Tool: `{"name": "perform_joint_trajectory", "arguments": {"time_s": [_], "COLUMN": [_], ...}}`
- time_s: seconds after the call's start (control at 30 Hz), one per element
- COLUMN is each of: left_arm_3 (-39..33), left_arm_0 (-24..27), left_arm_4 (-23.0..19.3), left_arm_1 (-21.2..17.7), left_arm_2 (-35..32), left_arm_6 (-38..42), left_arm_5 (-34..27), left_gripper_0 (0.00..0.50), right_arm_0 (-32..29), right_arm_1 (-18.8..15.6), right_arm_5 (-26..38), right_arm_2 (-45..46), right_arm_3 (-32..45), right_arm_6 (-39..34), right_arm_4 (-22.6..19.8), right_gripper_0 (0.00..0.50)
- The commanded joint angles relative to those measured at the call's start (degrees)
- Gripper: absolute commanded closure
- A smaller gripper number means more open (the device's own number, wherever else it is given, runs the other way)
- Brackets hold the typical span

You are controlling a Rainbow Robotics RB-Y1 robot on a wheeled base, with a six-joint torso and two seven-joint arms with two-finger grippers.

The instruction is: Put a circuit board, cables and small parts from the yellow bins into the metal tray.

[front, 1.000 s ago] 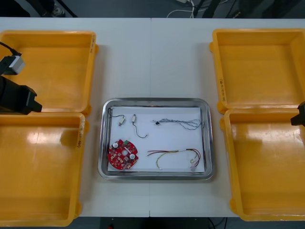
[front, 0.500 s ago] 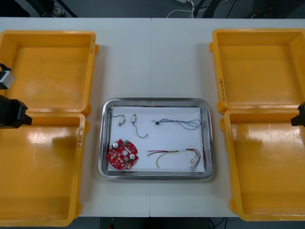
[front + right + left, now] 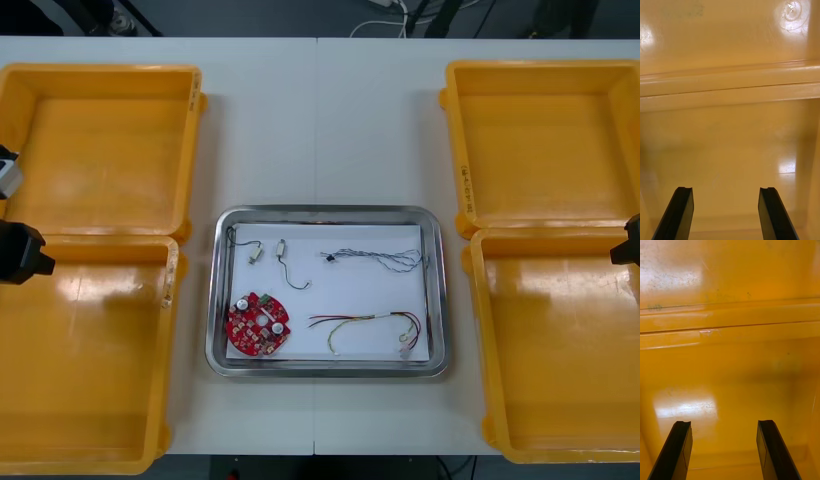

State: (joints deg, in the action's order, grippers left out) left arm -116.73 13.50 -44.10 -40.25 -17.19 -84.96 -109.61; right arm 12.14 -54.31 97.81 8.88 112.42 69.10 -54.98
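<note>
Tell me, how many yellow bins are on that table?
4. Two on the robot's left: the far left bin and near left bin. Two on its right: the far right bin and near right bin. None looks hidden.

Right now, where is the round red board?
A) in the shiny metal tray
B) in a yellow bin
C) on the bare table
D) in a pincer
A: the round red board lies in the metal tray, in its near corner on the robot's left. The left pincer and right pincer hang open over yellow bins, holding nothing.
</note>
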Motion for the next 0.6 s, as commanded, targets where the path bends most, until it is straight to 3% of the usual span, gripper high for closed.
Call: {"name": "perform_joint_trajectory", "arguments": {"time_s": [0.03, 0.6], "left_arm_3": [-2.0, -2.3], "left_arm_0": [-0.8, -0.9], "left_arm_4": [0.0, 0.0], "left_arm_1": [-2.6, -2.6], "left_arm_2": [-2.0, -2.0], "left_arm_6": [-4.6, -5.4], "left_arm_5": [-0.4, -0.4], "left_gripper_0": [0.000, 0.000], "right_arm_0": [-0.3, -0.3], "right_arm_1": [0.5, 0.5], "right_arm_5": [0.4, 0.4], "right_arm_2": [2.1, 2.1], "right_arm_3": [1.3, 1.3], "right_arm_6": [1.9, 1.9], "right_arm_4": [-0.2, -0.2], "right_gripper_0": [0.000, 0.000]}}
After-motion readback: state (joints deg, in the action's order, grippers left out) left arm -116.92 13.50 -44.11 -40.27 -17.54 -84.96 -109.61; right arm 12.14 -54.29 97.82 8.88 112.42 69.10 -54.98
